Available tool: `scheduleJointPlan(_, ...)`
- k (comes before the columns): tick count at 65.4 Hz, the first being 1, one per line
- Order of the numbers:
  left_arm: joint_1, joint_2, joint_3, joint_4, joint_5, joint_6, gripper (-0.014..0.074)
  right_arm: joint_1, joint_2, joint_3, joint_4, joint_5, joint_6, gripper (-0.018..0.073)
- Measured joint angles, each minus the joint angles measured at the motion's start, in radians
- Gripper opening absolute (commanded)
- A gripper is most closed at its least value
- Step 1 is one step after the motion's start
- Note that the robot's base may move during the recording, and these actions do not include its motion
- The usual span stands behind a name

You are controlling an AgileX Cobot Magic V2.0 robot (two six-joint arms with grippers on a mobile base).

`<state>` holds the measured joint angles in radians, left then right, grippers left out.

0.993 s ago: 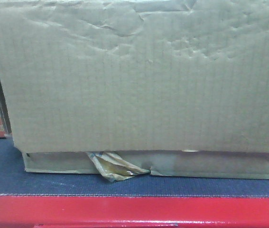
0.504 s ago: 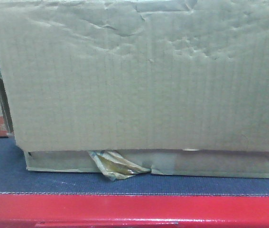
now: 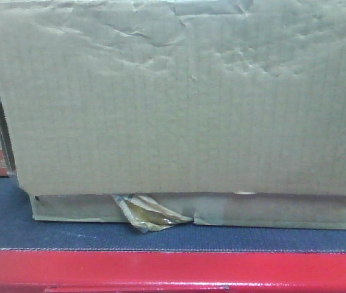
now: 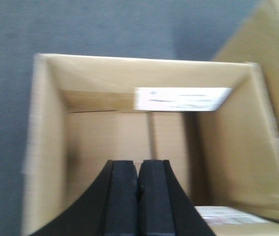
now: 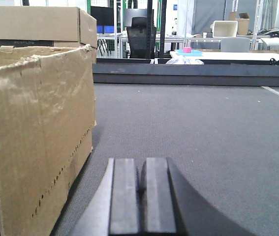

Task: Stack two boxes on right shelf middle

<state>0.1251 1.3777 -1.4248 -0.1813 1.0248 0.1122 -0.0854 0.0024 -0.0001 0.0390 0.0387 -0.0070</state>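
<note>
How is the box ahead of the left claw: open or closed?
Open: the box shows its inner walls and floor beyond the left claw.

front: close, level | left wrist: down into box | right wrist: low, along carpet

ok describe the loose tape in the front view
Find the red shelf edge, then the big cardboard box on the blue mat above it. At the box's bottom edge, left of centre, hangs the tape: crumpled, glossy, yellow-brown against flat dull cardboard.
</note>
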Motion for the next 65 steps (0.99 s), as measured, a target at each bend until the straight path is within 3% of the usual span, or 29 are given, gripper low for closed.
scheduleJointPlan(9,0.044,0.048,-0.048,0.008,0.043,0.066,-0.0108,0.0,0.0,0.0,0.0,0.0,0.0,-0.0161)
scheduleJointPlan(14,0.046,0.066,-0.052,0.046,0.053,0.085,-0.0062,0.0,0.0,0.0,0.0,0.0,0.0,-0.0161)
scheduleJointPlan(29,0.046,0.12,-0.055,0.096,0.048,0.096,0.0318,0.0,0.0,0.0,0.0,0.0,0.0,-0.0161)
scheduleJointPlan(32,0.046,0.135,-0.055,0.096,0.043,0.094,0.0349,0.0,0.0,0.0,0.0,0.0,0.0,-0.0161)
scheduleJointPlan(58,0.054,0.32,-0.055,0.1,-0.01,0.047,0.0324,0.0,0.0,0.0,0.0,0.0,0.0,-0.0161)
scheduleJointPlan(65,0.054,0.346,-0.055,0.1,-0.027,0.017,0.0232,0.0,0.0,0.0,0.0,0.0,0.0,-0.0161)
